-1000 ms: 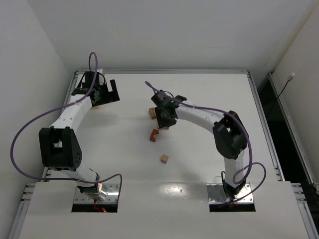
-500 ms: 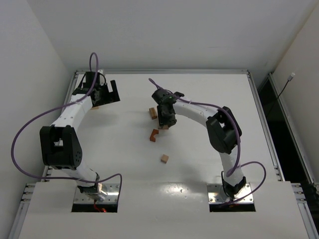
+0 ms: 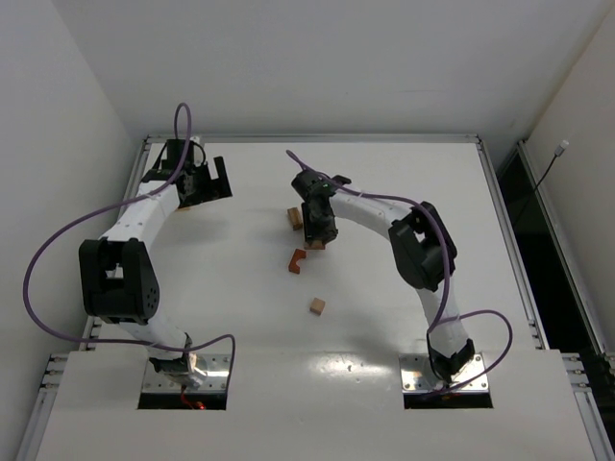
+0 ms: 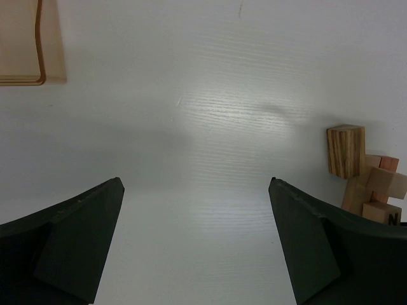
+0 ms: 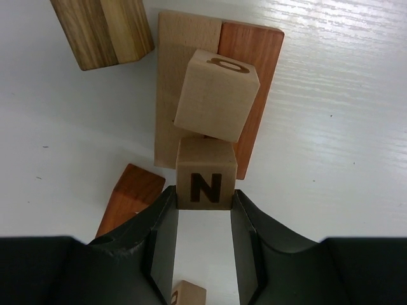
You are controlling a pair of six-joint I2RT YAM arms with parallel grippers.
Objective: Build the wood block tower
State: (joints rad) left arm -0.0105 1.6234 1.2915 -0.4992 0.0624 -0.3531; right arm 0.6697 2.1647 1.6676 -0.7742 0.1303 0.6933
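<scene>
My right gripper (image 5: 203,196) is shut on a tan cube with a dark letter N (image 5: 206,178), held just in front of a small stack. The stack is a tan bar (image 5: 181,57) and a reddish bar (image 5: 257,57) lying side by side, with a lettered tan cube (image 5: 216,95) on top. A striped block (image 5: 102,32) lies beside it, a reddish-brown block (image 5: 130,194) below left. In the top view the right gripper (image 3: 317,230) covers the stack. My left gripper (image 4: 194,235) is open and empty, far left (image 3: 207,182).
A pale wooden tray (image 4: 32,44) lies at the far left under the left arm. A loose small tan cube (image 3: 316,306) sits nearer the arm bases, a reddish block (image 3: 299,259) between it and the stack. The stack also shows at the left wrist view's right edge (image 4: 378,187).
The right arm's elbow has swung left and the wrist has turned over the block cluster. The loose blocks and the left arm have hardly moved.
</scene>
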